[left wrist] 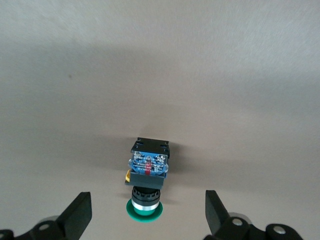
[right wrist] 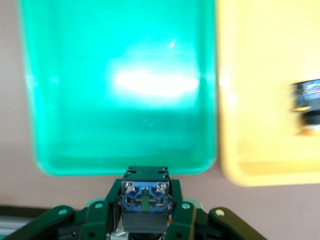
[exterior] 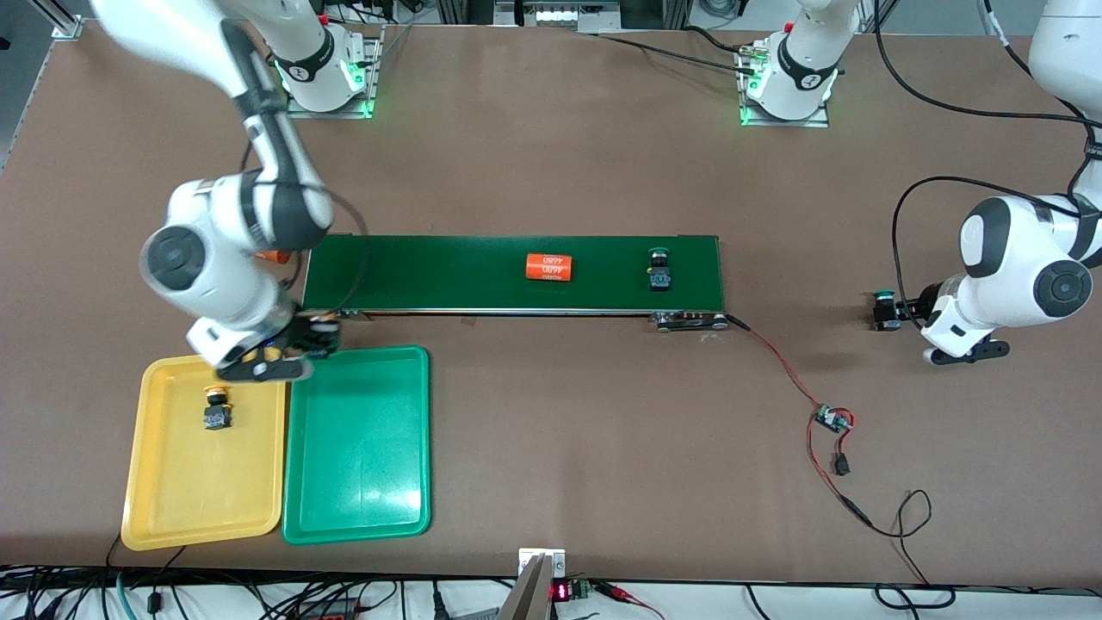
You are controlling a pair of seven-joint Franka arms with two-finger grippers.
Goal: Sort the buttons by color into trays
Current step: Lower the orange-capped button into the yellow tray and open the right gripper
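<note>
My right gripper is shut on a button with a black-blue body; its cap is hidden. It hangs over the table strip between the belt and the green tray. Beside that tray lies the yellow tray, with a yellow-capped button in it. A green-capped button stands on the belt. My left gripper is open, low at the left arm's end of the table, its fingers either side of another green-capped button.
An orange cylinder with white print lies mid-belt. Another orange thing shows partly past the right arm at the belt's end. A red-black wire with a small circuit board runs from the belt toward the front camera.
</note>
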